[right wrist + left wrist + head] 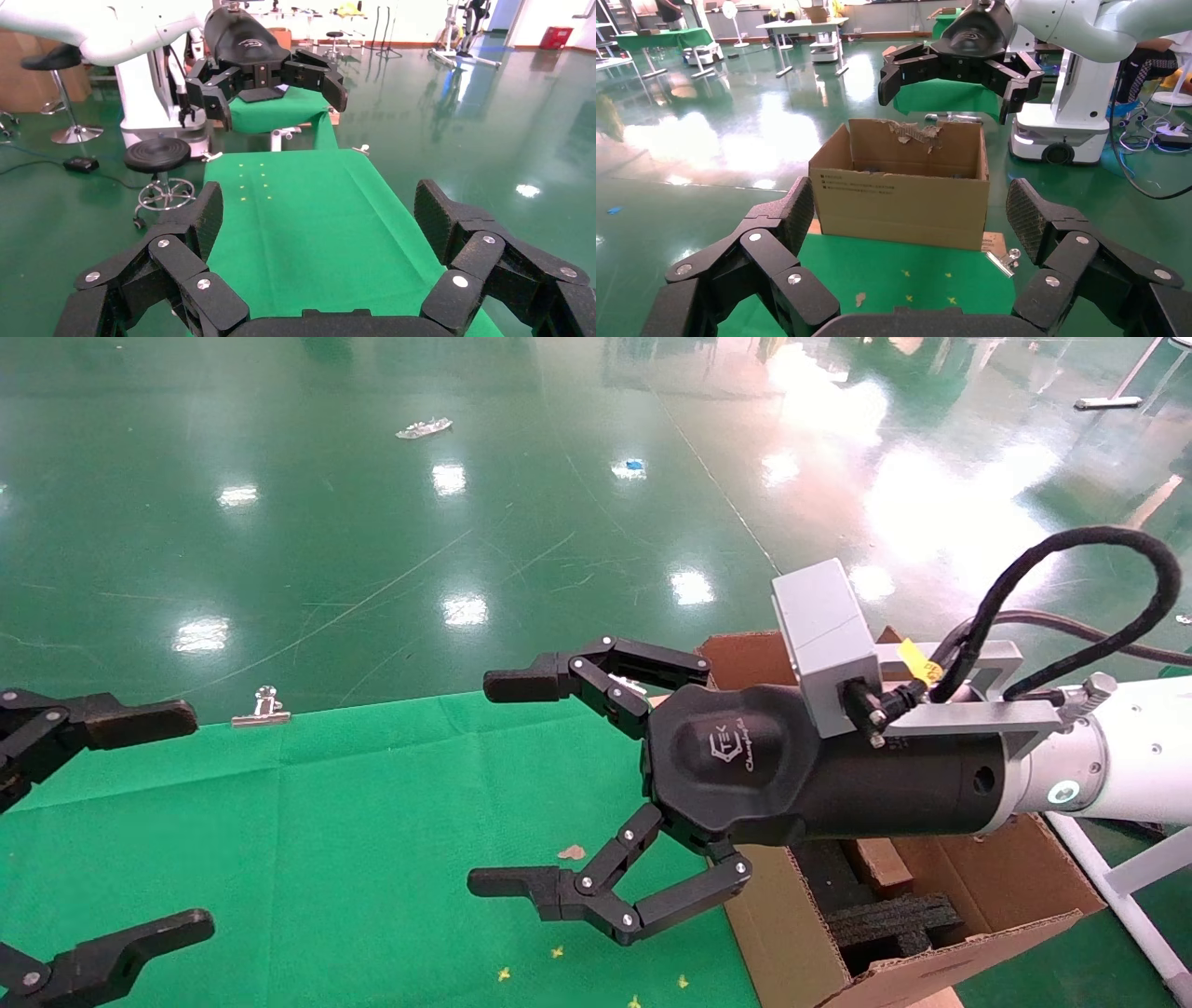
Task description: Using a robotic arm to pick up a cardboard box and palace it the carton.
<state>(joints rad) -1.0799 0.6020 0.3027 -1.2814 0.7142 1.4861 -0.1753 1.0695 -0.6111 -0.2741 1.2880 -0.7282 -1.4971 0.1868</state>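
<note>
My right arm (1117, 756), white with a grey camera block, reaches left over the carton (792, 933). Its gripper (503, 784) is open and empty above the green table beside the carton; nothing lies between its fingers in the right wrist view (320, 210). The carton is large and brown, with black foam (894, 919) inside and print on one side (902, 203). A small brown slab (880, 864), seemingly the cardboard box, lies inside next to the foam, partly hidden by the gripper. My left gripper (182, 822) is open and empty at the table's left end.
A green cloth (326, 822) covers the table, with small yellow marks (559, 952) and a brown scrap (571, 851) on it. A metal clip (264, 708) holds the far edge. A glossy green floor lies beyond. A black stool (160, 154) stands beside the table.
</note>
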